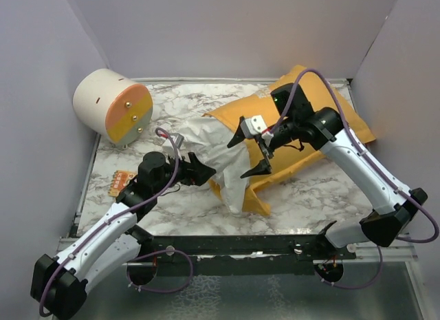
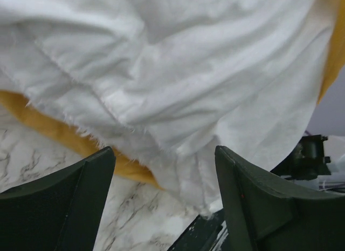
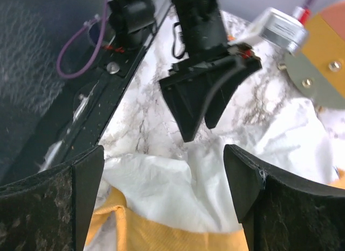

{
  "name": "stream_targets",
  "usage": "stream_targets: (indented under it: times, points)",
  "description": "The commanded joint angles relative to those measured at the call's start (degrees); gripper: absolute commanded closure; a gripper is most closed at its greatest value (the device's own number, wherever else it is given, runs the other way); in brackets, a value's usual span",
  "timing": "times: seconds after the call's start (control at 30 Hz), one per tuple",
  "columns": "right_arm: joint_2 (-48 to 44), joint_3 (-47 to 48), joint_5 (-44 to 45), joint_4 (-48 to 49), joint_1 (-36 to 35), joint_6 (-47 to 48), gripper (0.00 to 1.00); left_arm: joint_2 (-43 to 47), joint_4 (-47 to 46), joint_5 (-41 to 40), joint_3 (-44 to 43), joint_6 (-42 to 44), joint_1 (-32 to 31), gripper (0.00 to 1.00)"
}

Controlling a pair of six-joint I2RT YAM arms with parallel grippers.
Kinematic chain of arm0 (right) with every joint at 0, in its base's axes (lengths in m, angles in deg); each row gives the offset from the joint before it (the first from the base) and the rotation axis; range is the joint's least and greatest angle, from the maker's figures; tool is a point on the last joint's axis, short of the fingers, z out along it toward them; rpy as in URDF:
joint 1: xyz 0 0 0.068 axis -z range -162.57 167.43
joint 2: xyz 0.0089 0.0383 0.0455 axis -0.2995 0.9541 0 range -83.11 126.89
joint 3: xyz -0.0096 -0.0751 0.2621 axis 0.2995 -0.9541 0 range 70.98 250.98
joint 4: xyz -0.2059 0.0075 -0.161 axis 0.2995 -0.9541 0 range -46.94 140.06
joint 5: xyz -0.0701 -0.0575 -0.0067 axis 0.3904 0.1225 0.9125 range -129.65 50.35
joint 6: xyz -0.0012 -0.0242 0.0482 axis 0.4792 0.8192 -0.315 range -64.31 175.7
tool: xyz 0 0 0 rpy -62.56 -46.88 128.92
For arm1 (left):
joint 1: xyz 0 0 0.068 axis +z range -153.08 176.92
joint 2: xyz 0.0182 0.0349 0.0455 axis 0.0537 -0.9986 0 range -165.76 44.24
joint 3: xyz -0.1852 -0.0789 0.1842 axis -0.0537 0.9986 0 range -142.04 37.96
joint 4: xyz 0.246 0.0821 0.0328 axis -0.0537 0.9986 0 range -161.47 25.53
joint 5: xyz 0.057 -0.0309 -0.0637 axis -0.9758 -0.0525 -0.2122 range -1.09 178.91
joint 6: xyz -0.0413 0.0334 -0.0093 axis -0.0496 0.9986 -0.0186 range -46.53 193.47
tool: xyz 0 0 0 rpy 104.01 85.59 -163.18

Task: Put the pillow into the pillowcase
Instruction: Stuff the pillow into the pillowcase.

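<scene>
The white pillow (image 1: 213, 137) lies mid-table with its right part inside the orange-yellow pillowcase (image 1: 323, 113); its crumpled left end sticks out of the opening. My left gripper (image 1: 201, 170) is open and empty, its fingertips at the pillow's left edge. My right gripper (image 1: 245, 155) is open and empty, hovering over the case's opening. In the left wrist view the pillow (image 2: 178, 73) fills the top, the pillowcase (image 2: 59, 132) shows under it, and the gripper (image 2: 164, 151) stands open. The right wrist view shows the open gripper (image 3: 163, 154) over the pillow (image 3: 178, 191) and pillowcase edge (image 3: 178, 237), facing the left gripper (image 3: 198, 132).
A cream-and-orange cylinder (image 1: 113, 105) lies at the back left. A small orange card (image 1: 122, 180) lies by the left arm. Grey walls close in the table on three sides. A black rail (image 1: 240, 244) runs along the front edge.
</scene>
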Motion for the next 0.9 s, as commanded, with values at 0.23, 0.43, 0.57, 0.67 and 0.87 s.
stream_targets:
  times: [0.23,0.43,0.57,0.67,0.87]
  points:
    - [7.53,-6.63,23.65,-2.39,-18.12,16.63,0.18,-11.22,-5.01,4.55,1.85,0.16,2.24,0.46]
    - [1.07,-19.16,39.95,11.19,-18.09,11.33,0.22,-27.86,-25.16,10.46,-4.11,-0.94,3.41,0.48]
    - [-0.97,-23.99,56.97,22.11,-17.18,4.99,0.47,-36.08,-34.35,14.35,-9.0,-4.28,3.43,0.56]
    - [-2.77,-24.78,62.38,26.73,-13.93,1.17,0.69,-39.52,-37.69,16.06,-10.52,-6.66,3.5,0.6]
    - [-7.07,-27.13,67.57,32.3,-6.38,-1.99,0.94,-37.39,-36.81,14.89,-7.96,-5.57,5.17,0.47]
